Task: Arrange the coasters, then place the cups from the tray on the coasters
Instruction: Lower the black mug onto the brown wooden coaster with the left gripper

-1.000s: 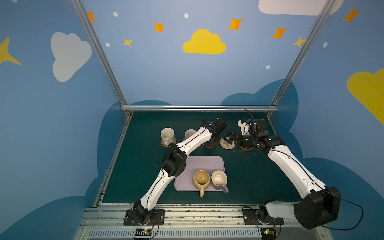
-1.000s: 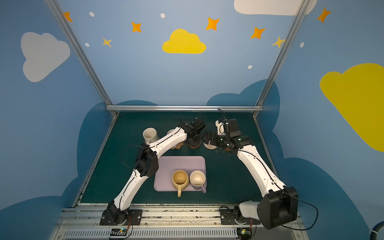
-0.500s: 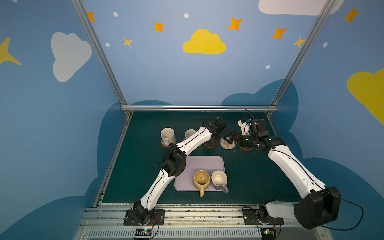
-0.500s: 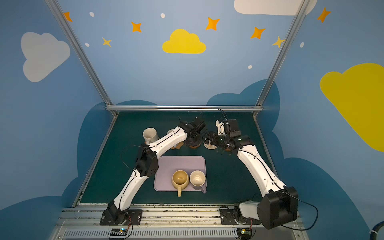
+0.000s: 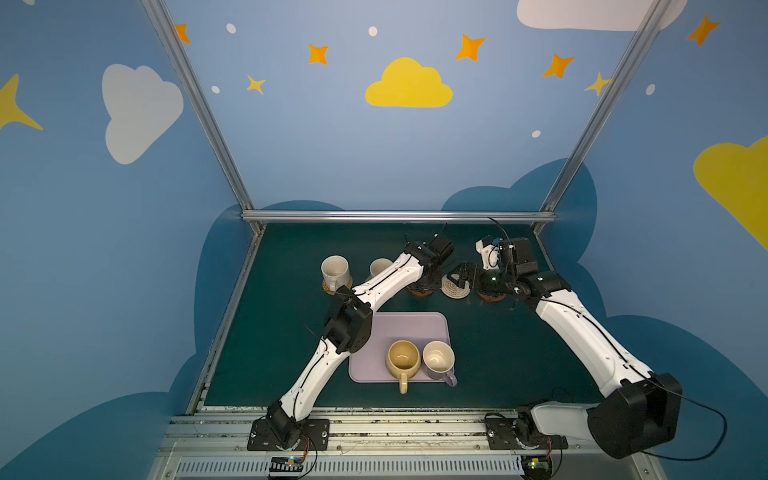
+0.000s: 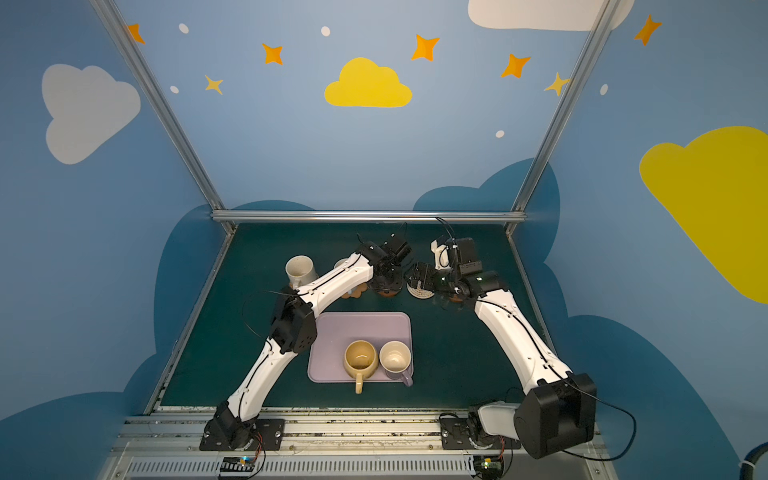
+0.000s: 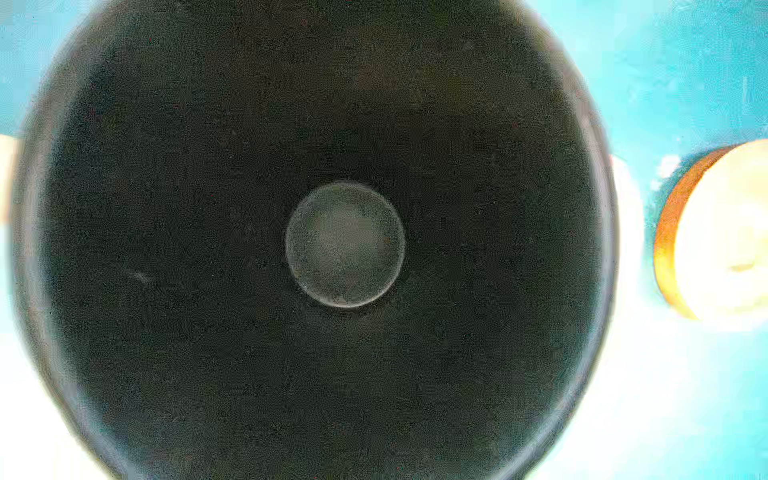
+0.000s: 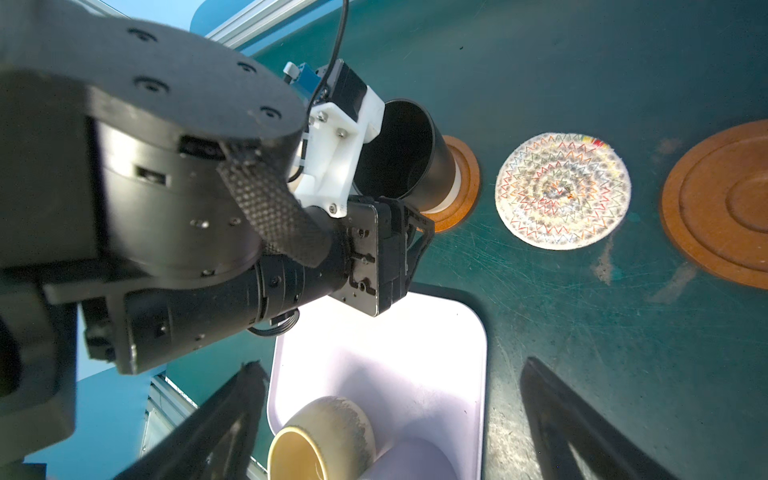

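A black mug stands on a brown ringed coaster. My left gripper reaches down at the mug's side, and its jaws are hidden. The left wrist view looks straight into that mug. My right gripper hangs open and empty just to the right, over the pale woven coaster. A second brown coaster lies bare beside it. The cream mug sits on a tan woven coaster. My left arm partly hides the light blue mug. On the lilac tray stand the mustard mug and the lilac mug.
The two forearms angle in from the front corners and nearly meet above the coaster row. A metal rail and blue walls close the back and sides of the green table.
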Motion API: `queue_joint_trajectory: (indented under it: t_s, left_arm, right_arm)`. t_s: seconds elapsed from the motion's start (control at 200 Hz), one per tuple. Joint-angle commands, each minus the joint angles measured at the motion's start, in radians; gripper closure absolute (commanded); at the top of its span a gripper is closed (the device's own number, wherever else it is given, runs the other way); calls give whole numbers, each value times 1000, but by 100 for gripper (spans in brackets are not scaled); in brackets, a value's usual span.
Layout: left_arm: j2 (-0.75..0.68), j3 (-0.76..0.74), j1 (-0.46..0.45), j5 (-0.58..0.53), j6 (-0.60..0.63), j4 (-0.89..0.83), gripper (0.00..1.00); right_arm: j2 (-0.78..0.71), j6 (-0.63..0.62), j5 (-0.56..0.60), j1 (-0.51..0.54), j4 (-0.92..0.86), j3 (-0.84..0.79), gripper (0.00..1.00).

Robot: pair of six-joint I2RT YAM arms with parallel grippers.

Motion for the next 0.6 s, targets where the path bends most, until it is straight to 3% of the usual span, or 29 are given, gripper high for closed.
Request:
queue_joint_trajectory:
  t_s: [0.0,0.135,0.456,0.596]
  left_arm:
    - [-39,21,3,16,-5,-11,48]
    - [-49,21,4,25,-6,-9,47]
    - [-109,19,3,61,-6,-17,31]
    - [-139,14,3,71,-5,-16,29]
  right_arm:
    - [-9,2,-5,-6,-2,-3,5]
    - [-10,5,-9,-6,-2,-4,5]
    - [-30,2,-5,-9,-4,-9,4]
    - [-51,-4,-2,-9,3,-16,5]
